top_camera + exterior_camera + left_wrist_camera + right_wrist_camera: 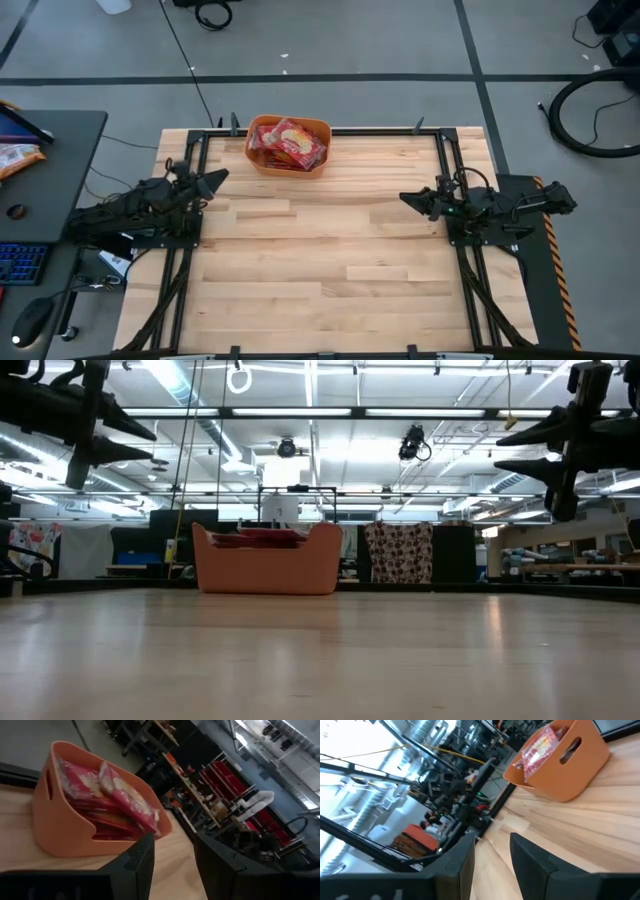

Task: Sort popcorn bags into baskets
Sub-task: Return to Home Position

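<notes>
The orange basket (262,162) stands at the table's far edge, left of the middle, and holds several red popcorn bags (291,143) piled inside it. It also shows in the low view (266,565), the left wrist view (60,827) and the right wrist view (580,767). My left gripper (218,180) is open and empty, raised above the table's left side, pointing toward the basket. My right gripper (408,198) is open and empty, raised above the table's right side.
The wooden table (330,260) is bare in front of the basket. Black frame rails (190,230) run along its left and right sides. A desk with a keyboard and an orange-and-white packet (15,155) stands off the table's left.
</notes>
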`<action>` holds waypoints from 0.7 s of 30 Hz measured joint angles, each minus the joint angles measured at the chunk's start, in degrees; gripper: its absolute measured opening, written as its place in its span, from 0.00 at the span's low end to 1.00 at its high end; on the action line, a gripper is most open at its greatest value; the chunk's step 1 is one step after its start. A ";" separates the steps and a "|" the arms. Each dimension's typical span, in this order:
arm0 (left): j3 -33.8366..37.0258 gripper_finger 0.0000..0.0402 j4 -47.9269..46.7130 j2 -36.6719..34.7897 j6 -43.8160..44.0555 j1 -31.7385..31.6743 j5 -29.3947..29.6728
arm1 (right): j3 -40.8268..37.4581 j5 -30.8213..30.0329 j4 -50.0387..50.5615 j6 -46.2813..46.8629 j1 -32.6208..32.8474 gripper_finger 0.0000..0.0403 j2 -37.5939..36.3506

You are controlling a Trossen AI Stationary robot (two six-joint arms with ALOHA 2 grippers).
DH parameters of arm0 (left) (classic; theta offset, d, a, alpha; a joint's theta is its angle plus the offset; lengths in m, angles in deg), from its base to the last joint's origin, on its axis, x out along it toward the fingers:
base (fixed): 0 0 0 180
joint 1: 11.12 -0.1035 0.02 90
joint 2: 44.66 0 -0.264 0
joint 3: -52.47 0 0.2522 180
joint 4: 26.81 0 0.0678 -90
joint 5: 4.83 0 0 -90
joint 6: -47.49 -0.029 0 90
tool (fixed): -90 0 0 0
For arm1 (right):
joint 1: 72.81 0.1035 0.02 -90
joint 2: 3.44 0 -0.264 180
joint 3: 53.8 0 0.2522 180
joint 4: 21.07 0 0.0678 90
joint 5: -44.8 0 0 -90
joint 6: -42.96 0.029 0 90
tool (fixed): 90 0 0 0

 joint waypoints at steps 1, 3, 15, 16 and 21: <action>0.00 0.35 0.36 0.02 -0.35 0.00 -0.29 | -0.07 -0.05 -0.10 0.08 0.00 0.32 -0.02; 0.00 0.35 1.50 0.02 -1.55 0.00 -1.64 | -0.03 -0.32 -0.49 0.44 0.00 0.32 0.15; 0.00 0.35 10.16 0.04 -7.25 0.00 -3.97 | -0.07 -5.29 -1.52 0.73 0.00 0.32 0.14; 0.00 0.35 10.50 0.04 -7.48 0.00 -3.98 | -0.07 -6.07 -1.73 0.71 0.00 0.32 0.14; 0.00 0.35 12.89 0.12 -8.89 0.00 -4.95 | -0.07 -7.20 -1.83 -0.88 0.00 0.32 0.14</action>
